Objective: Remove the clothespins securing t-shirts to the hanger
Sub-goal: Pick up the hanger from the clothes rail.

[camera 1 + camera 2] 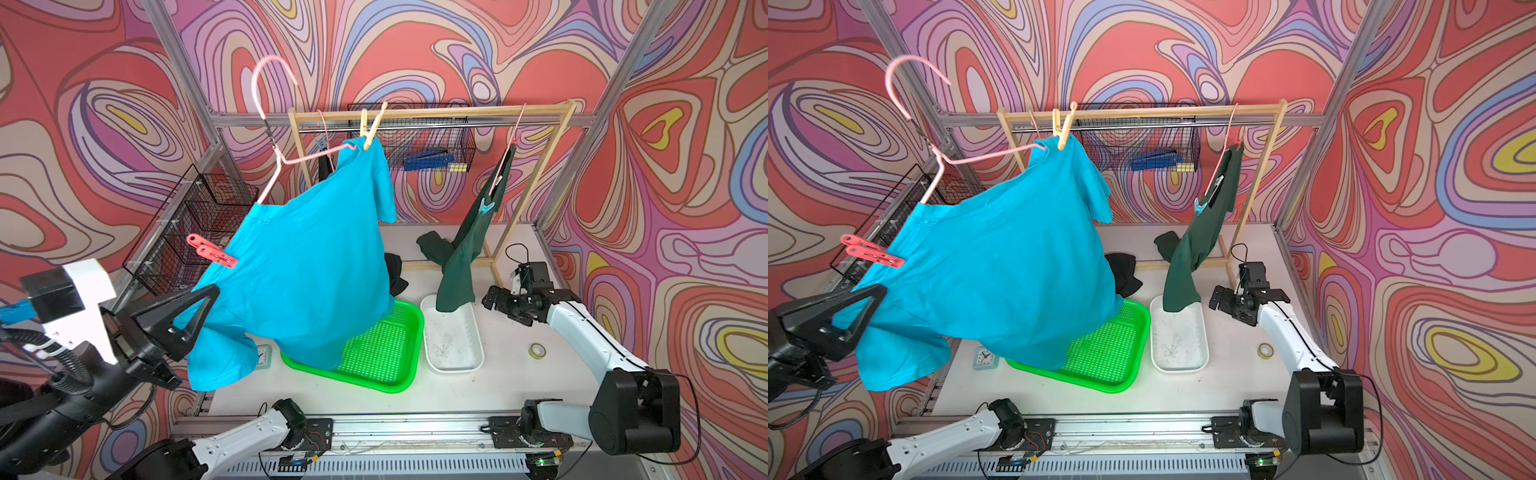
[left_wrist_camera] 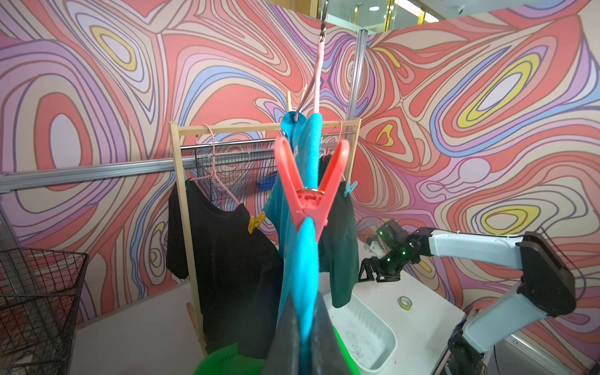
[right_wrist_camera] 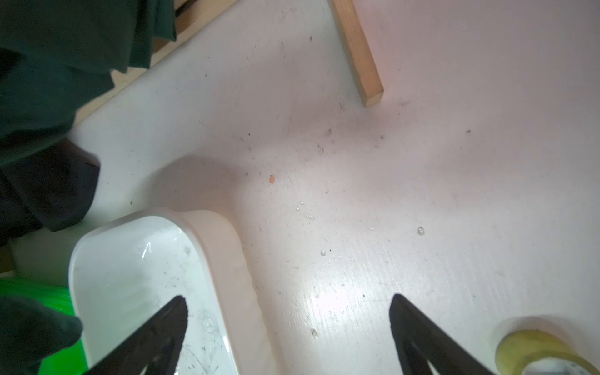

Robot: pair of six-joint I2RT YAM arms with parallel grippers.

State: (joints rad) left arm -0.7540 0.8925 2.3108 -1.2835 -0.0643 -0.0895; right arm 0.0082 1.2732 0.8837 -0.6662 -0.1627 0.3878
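Note:
My left gripper (image 1: 203, 299) (image 1: 867, 299) (image 2: 305, 293) is shut on the shoulder edge of the turquoise t-shirt (image 1: 307, 266) (image 1: 1000, 266), holding it up and off the rack. The shirt hangs on a pink hanger (image 1: 270, 124) whose hook is free in the air. A red-pink clothespin (image 1: 212, 251) (image 1: 872, 252) (image 2: 308, 191) clips the cloth just above my jaws. A beige clothespin (image 1: 370, 126) (image 1: 1063, 126) clips the far shoulder. The dark green t-shirt (image 1: 461, 257) carries a light blue clothespin (image 1: 486, 206). The black t-shirt (image 2: 224, 259) carries a yellow clothespin (image 2: 256, 222). My right gripper (image 1: 494, 298) (image 3: 289, 302) is open and holds nothing, low over the table.
The wooden rack (image 1: 457, 112) stands at the back. Below the shirts lie a green perforated tray (image 1: 399, 374) and a white tub (image 1: 478, 353). A tape roll (image 1: 537, 351) and a small clock (image 1: 263, 357) lie on the table. Wire baskets (image 1: 187, 232) line the left wall.

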